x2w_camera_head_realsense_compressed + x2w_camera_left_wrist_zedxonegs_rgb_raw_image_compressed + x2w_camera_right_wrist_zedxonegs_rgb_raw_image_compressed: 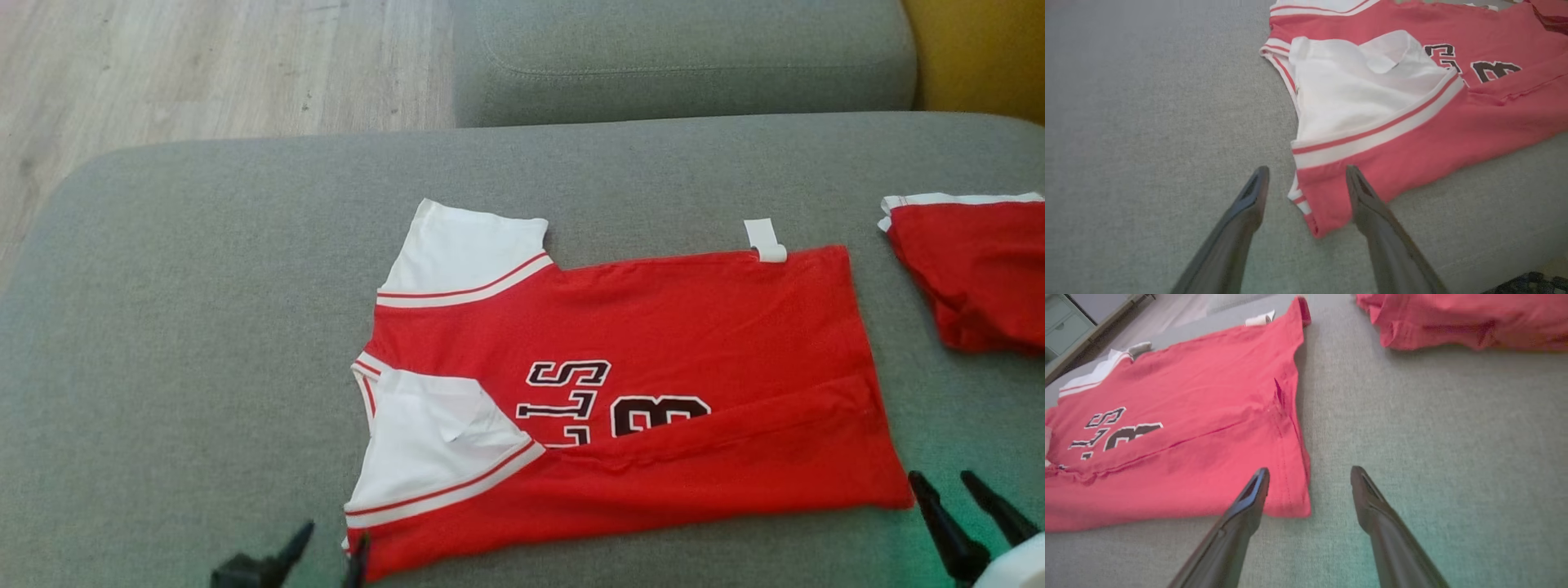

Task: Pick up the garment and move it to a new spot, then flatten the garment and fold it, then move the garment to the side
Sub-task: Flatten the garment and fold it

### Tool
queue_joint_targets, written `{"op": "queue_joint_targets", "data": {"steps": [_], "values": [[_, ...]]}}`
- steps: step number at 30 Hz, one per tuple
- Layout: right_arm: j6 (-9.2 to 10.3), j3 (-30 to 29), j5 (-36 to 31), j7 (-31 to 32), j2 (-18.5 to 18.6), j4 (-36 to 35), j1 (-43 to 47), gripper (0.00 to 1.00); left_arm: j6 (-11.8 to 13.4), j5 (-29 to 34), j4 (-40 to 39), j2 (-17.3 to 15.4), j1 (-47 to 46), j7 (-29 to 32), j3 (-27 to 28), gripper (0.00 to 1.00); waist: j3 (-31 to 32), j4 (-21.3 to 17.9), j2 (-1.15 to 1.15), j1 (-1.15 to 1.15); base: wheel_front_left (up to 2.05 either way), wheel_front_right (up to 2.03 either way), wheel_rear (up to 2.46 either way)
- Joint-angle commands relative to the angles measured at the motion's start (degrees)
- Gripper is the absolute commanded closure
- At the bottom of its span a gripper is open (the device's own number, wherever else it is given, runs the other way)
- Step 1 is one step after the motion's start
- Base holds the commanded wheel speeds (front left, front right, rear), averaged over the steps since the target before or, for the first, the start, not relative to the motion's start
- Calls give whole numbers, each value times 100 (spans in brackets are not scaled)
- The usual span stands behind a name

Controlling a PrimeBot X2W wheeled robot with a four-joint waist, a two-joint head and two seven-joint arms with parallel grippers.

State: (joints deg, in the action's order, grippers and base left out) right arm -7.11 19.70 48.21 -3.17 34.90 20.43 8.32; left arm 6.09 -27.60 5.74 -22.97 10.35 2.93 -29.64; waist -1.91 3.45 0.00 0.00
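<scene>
The red garment [653, 327] lies flat on the grey cushion [204, 327], a little toward 3 o'clock of the head view's middle, collar end at 9 o'clock and hem at 3 o'clock. Its near long edge is turned up over the body, covering the lower part of the dark lettering, so the folding looks partly done. The left gripper [1306, 171] sits at 7 o'clock, jaws apart and holding nothing, its tips either side of the shoulder corner just below the white sleeve [433, 433]. The right gripper [1309, 470] sits at 5 o'clock, also spread wide and empty, one tip over the hem corner and the other over bare cushion. To fold well from here, I would judge that the far edge at 12 o'clock should be taken at both ends together and drawn level toward 6 o'clock, so the strip comes out even. The turned-up flap is rumpled near the sleeve and may need pressing first. The far sleeve [465, 245] should be tucked in, and the second red garment [971, 269] at 3 o'clock avoided.
</scene>
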Motion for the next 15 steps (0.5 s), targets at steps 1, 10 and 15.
{"op": "queue_joint_targets", "data": {"steps": [1,10,15], "values": [[-37,-150,-129,-122,160,-254,-27,0,51,85,-172,-182,-484,-73,315,0,-36,-36,0,0,0,0,0],[-37,-599,-648,189,-114,-975,-124,0,-664,-71,-291,-651,-2140,355,588,0,-384,-208,0,0,0,0,0],[-37,-727,-922,458,-234,-1423,-342,0,-1152,-389,69,-823,-3530,967,640,0,-835,-404,0,0,0,0,0]]}}
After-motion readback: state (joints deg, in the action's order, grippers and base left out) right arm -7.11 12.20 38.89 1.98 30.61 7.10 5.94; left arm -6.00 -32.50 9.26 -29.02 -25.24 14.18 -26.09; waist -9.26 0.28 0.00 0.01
